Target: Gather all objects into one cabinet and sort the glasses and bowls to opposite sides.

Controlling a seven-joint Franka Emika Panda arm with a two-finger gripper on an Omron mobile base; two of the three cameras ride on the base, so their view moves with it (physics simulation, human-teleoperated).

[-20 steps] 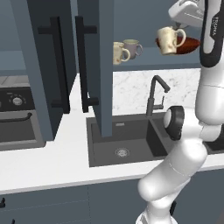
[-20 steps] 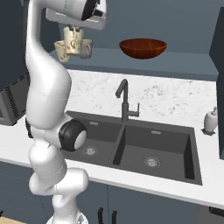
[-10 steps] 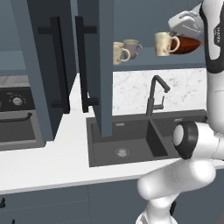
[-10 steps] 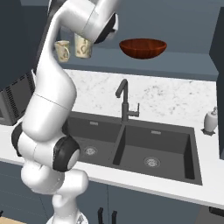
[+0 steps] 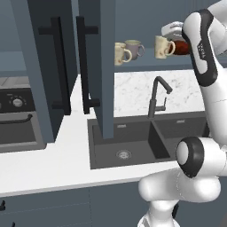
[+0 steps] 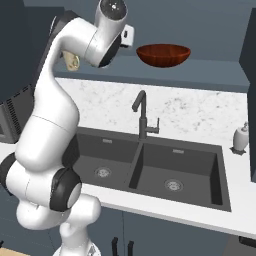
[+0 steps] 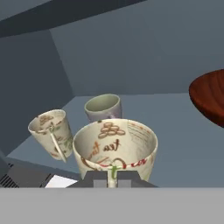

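- Left base view: the claw (image 5: 174,32) is up inside the open cabinet (image 5: 104,66), pinched shut on the handle of a cream mug (image 5: 163,46) that sits at or just above the shelf (image 5: 146,62). Two more mugs (image 5: 127,51) stand on the same shelf beyond that mug, on the far side from the claw. The red-brown bowl (image 5: 181,47) shows just under the claw, partly hidden by the arm.
- Right base view: the bowl (image 6: 163,54) rests on the shelf well clear of the claw's wrist; a mug (image 6: 70,61) peeks out past the arm on the other side.
- Hand view: the claw (image 7: 113,177) grips the printed mug (image 7: 114,148) directly ahead; the two other cups (image 7: 49,130) stand just beyond it, the bowl (image 7: 210,98) off to the opposite side.
- Progress, as I judge it: mugs and bowl already sit on opposite sides; what is left looks like moving this mug further toward the other two, lowering and releasing it, and withdrawing.
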